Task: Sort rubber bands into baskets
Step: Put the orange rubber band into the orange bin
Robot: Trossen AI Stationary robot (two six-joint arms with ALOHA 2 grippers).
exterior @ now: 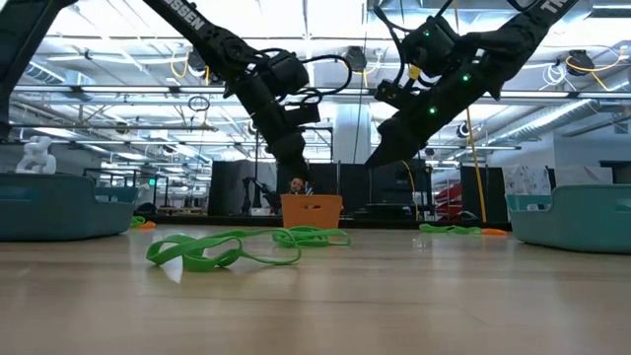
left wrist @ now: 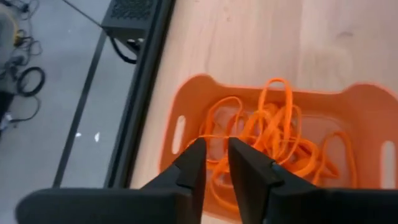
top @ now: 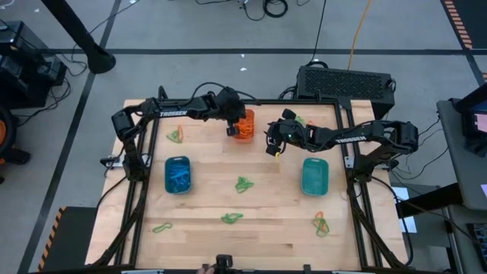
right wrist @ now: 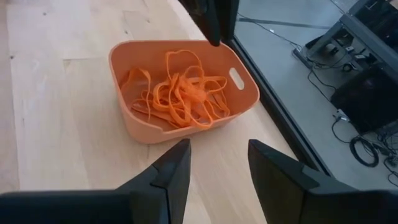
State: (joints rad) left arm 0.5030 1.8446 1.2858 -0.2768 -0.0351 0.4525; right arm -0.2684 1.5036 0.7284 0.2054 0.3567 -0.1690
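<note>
Drop-off step by the look of it: left hand hangs right over the orange basket with fingers narrowly parted and empty, right hand wide beside it, so next comes fetching the loose rubber bands scattered around that basket.

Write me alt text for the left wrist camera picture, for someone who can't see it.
The left gripper, its two dark fingers slightly apart and empty, hangs over the orange basket, which holds a tangle of orange rubber bands. The basket sits on the wooden table near its dark-framed edge, with grey floor and a black box beyond.
</note>
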